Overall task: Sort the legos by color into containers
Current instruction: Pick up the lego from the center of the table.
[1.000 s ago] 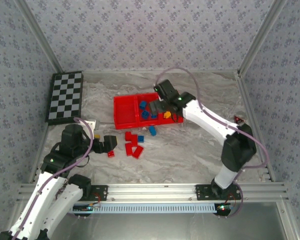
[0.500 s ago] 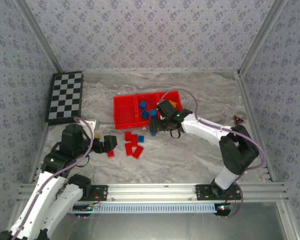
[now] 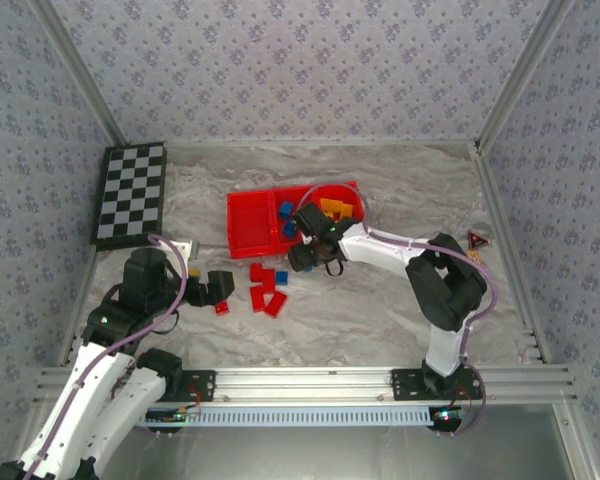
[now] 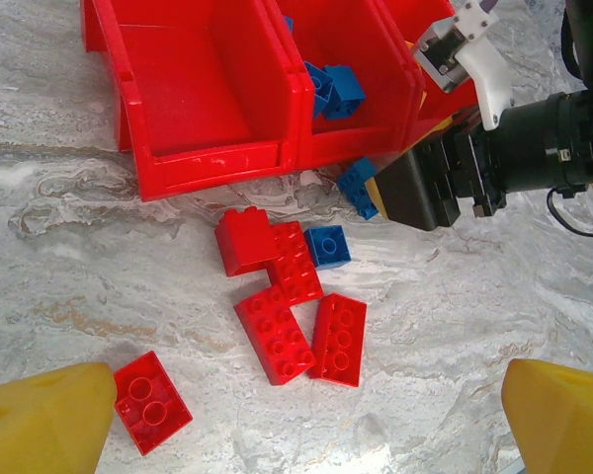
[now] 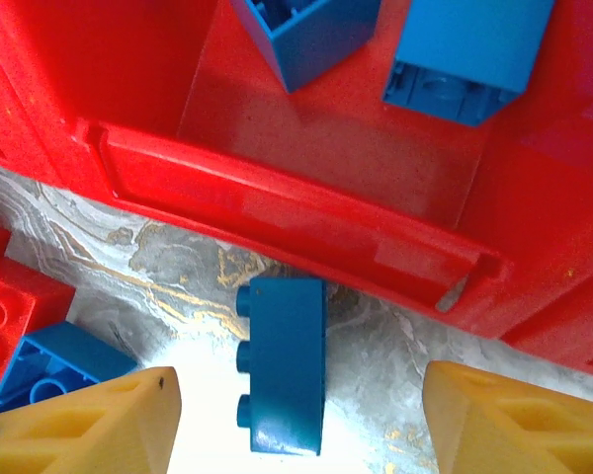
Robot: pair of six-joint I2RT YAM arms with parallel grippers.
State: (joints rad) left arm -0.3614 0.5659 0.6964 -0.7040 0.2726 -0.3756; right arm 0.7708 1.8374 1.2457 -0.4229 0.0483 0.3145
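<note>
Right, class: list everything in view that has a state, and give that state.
Left compartment: empty.
Middle compartment: holds blue bricks.
Right compartment: holds yellow-orange bricks.
Red bricks: loose on table.
Blue brick at front wall: on its side, unsorted.
Left gripper: jaws open, empty.
Right gripper: jaws open, straddling that brick.

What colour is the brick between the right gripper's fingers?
A blue brick, best in right wrist view.

Both arms wear white link shells joined by black housings: the left arm (image 3: 85,385) at lower left, the right arm (image 3: 380,248) right of centre. A lilac cable (image 3: 185,280) loops along each. Small green lights (image 3: 102,320) dot the joints. The finger pads (image 5: 89,425) are yellow wedges.
</note>
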